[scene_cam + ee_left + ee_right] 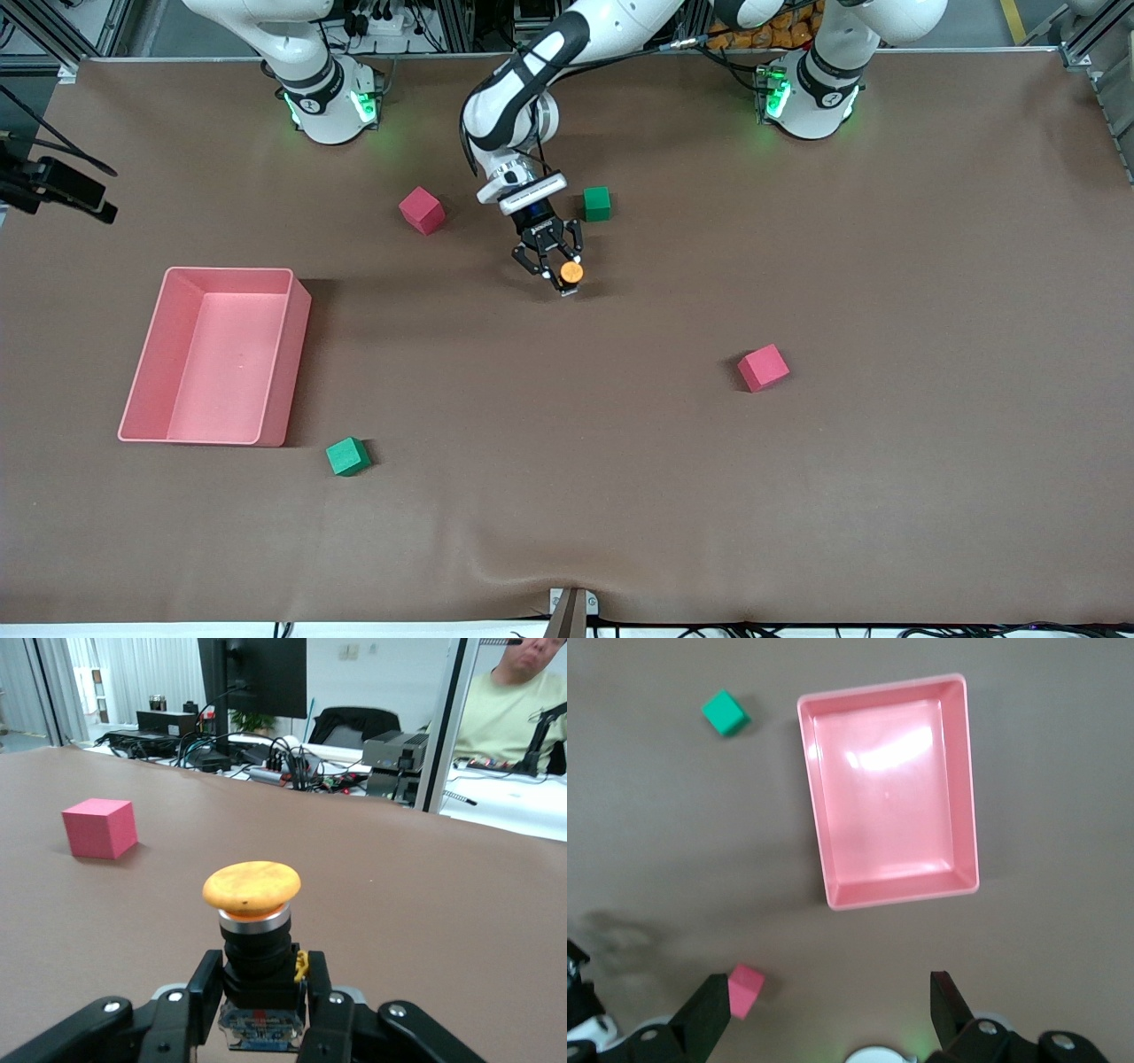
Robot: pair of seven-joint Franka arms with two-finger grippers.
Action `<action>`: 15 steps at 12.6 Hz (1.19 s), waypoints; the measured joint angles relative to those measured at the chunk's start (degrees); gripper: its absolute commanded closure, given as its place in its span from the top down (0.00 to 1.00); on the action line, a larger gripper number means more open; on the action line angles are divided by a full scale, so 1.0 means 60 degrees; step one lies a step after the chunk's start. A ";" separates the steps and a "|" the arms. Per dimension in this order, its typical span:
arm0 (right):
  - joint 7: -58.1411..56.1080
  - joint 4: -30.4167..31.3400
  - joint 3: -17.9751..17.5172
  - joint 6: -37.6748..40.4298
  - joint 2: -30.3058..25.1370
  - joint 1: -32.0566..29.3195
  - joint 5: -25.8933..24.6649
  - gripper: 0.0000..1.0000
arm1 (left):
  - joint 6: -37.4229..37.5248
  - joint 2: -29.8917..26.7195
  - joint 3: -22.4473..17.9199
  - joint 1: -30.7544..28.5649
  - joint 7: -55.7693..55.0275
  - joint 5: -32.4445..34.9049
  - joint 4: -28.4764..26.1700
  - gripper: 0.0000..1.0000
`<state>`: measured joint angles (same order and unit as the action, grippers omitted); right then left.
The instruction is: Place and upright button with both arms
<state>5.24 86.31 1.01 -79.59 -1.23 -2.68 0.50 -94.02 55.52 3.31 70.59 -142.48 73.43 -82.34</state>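
Left wrist view: button [254, 939] base partly hidden.

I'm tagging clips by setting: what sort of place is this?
Likely a robotics lab: two arms bolted to a brown-covered table, a cabled workbench with a monitor, and a seated person.

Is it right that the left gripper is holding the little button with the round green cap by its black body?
Not quite: the cap is orange, not green. The left wrist view shows the left gripper shut on the black body of the small push-button with the round orange cap.
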 measured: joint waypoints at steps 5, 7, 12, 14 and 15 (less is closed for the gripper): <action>0.0016 -0.0301 0.0013 0.0317 -0.0002 -0.0008 -0.0481 1.00 | 0.0089 0.0410 -0.0003 0.0005 -0.0076 0.0095 0.0039 0.07; 0.0016 -0.0325 0.0018 0.0309 -0.0001 -0.0011 -0.0478 1.00 | 0.0092 0.0498 -0.0003 0.0005 -0.0076 0.0096 0.0048 0.09; -0.0629 -0.0345 0.0028 -0.0309 0.0001 -0.0024 0.0127 1.00 | 0.0092 0.0749 -0.0003 0.0006 -0.0105 0.0096 0.0095 0.18; -0.0924 -0.0345 0.0036 -0.0241 0.0005 -0.0108 0.0184 1.00 | 0.0092 0.0788 -0.0003 0.0006 -0.0105 0.0096 0.0124 0.18; -0.0966 -0.0342 0.0043 -0.0228 0.0010 -0.0223 0.0188 1.00 | 0.0092 0.0818 -0.0004 0.0007 -0.0105 0.0096 0.0125 0.23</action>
<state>-0.55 84.26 1.27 -80.95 -1.17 -4.02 1.63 -93.47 60.43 3.28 70.63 -143.11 74.01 -81.59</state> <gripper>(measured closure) 0.000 0.568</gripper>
